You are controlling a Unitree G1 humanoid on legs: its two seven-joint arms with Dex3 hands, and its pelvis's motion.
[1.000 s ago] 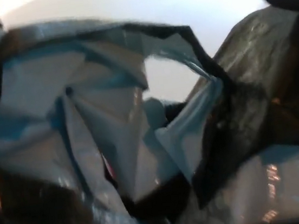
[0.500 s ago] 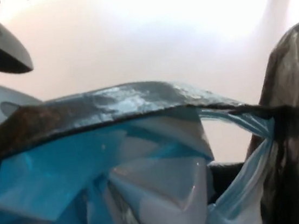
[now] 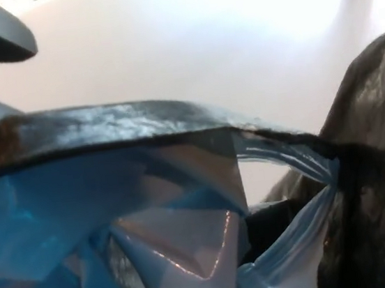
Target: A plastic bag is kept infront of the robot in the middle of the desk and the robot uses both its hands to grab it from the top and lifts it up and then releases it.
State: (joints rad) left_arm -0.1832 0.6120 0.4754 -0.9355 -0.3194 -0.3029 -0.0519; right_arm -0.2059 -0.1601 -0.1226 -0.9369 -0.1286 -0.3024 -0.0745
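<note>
Above a pale desk, the plastic bag stretches sideways; hands' grips cannot be told.

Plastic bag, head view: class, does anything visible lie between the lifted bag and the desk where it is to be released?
Nothing visible does. The plastic bag fills the lower picture close to the camera; the desk beyond looks bare.

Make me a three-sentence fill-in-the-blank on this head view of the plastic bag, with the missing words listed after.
1. The translucent part of the plastic bag is ____ in colour.
2. The bag fills the ____ half of the picture, close to the camera.
3. Behind the bag, the desk looks ____ and washed out by light.

Missing words: blue; lower; white
</note>
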